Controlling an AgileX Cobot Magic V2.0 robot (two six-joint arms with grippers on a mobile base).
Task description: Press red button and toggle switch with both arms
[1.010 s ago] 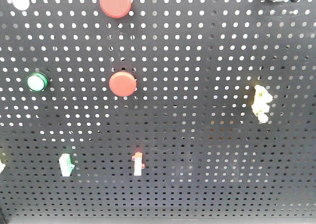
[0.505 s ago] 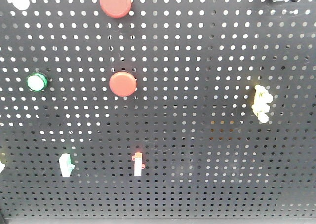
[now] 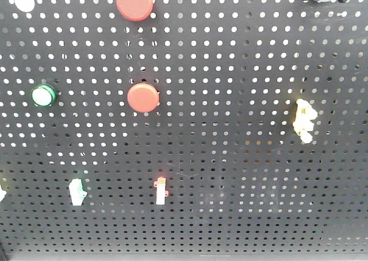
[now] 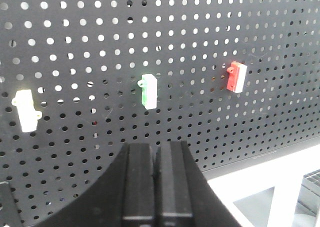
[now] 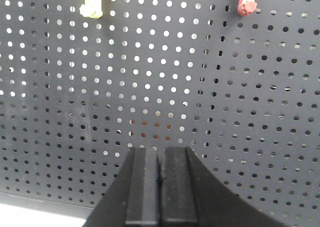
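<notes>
While the red button (image 3: 134,2) sits untouched, both pincers, left (image 4: 155,159) and right (image 5: 160,162), look clenched, grasping seemingly nothing.

The left gripper (image 4: 156,154) shows at the bottom of its wrist view, its two black fingers (image 4: 138,177) pressed together with nothing between them. The right gripper (image 5: 160,157) looks the same in its own wrist view, fingers (image 5: 179,182) closed flat against each other, pointing up and forward, gripping nothing.

pegboard (image 3: 241,100): matt black perforated | red button (image 3: 134,2): smooth plastic
</notes>
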